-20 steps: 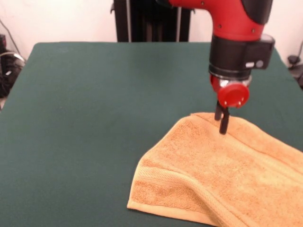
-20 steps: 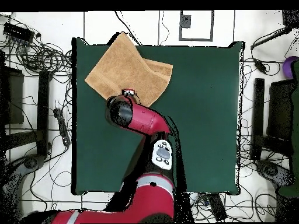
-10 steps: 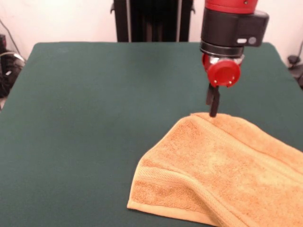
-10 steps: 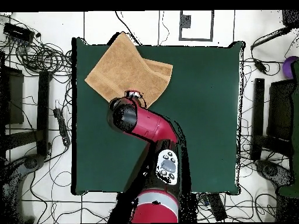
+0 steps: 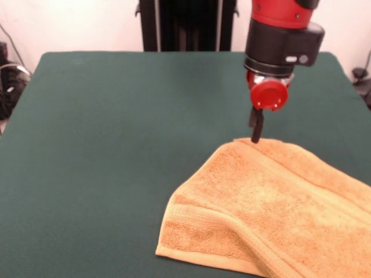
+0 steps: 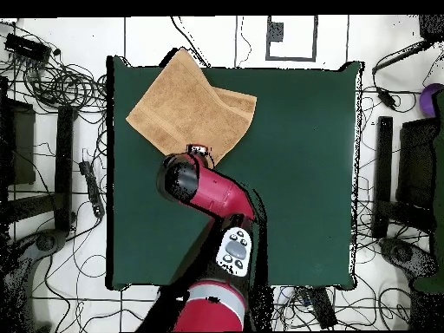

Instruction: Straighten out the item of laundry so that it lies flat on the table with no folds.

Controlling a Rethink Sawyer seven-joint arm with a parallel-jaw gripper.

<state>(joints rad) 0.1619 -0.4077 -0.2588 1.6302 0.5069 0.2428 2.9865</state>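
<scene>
Bench [image 5: 116, 116]: large rectangular surface covered in dark green felt-like cloth, filling most of the front view and the centre of the overhead view [image 6: 295, 173]. Much of the cloth lies bare.

Arm [image 6: 212, 195]: red and black. In the overhead view it reaches from the bottom edge up across the green surface toward the towel. In the front view it comes down from the top edge, showing a black cylindrical wrist section and a round red cap [image 5: 269, 94] below it.

Towel [image 5: 272, 214]: golden-orange terry cloth. In the front view it lies at the lower right of the bench and runs out of the picture at the right and bottom edges. It is not flat: a raised fold runs across it from the far corner toward the lower right, and the near-left edge stands up in a thick doubled hem with a flat woven band visible along it. In the overhead view [image 6: 186, 108] it sits at the bench's upper-left corner, turned diagonally, one corner reaching past the bench's top edge, with an overlapping layer showing on its right side.

Jaws [image 5: 255, 126]: thin, dark, hanging below the red cap, tip directly at the towel's far corner; contact cannot be confirmed. They read as one narrow dark blade; whether parted or closed cannot be told, and nothing is seen held.
</scene>
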